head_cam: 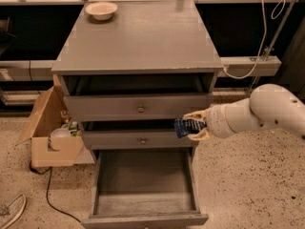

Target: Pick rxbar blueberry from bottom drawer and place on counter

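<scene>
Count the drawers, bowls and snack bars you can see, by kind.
Drawers: 3, top drawer, middle drawer, bottom drawer open
Bowls: 1, cream bowl on the counter
Snack bars: 1, rxbar blueberry held in the gripper at the middle drawer's right end
Total: 5

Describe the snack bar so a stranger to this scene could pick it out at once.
Find the grey chest of drawers, its bottom drawer pulled open. At its right side a white arm reaches in, and its pincer, level with the middle drawer, is shut on the snack bar. It is the only dark blue wrapped thing, unlike the cream bowl on top.
</scene>
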`<state>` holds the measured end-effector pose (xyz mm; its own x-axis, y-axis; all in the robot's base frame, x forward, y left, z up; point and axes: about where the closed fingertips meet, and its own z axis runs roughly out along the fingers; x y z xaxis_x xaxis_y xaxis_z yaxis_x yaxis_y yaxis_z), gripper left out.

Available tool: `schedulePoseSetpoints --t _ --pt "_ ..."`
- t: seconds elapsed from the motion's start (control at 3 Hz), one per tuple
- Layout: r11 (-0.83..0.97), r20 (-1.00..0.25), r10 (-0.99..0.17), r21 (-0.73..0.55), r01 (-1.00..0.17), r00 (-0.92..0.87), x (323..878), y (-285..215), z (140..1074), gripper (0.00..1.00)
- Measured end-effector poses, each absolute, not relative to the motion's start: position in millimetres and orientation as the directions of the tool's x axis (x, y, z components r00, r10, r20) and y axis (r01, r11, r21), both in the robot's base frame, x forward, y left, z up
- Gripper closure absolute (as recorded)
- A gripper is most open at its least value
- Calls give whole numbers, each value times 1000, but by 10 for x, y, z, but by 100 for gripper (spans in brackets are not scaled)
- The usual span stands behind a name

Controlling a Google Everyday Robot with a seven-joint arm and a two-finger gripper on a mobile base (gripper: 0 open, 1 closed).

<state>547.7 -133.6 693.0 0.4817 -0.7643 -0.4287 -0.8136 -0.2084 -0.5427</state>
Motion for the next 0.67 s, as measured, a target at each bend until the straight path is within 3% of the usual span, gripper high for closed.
schedulePoseSetpoints --t 0.33,0.67 --pt "-233 -276 -829 -620 -749 486 5424 -1420 7488 100" --pt "-229 -242 -838 -658 -717 489 5492 -1403 7709 100"
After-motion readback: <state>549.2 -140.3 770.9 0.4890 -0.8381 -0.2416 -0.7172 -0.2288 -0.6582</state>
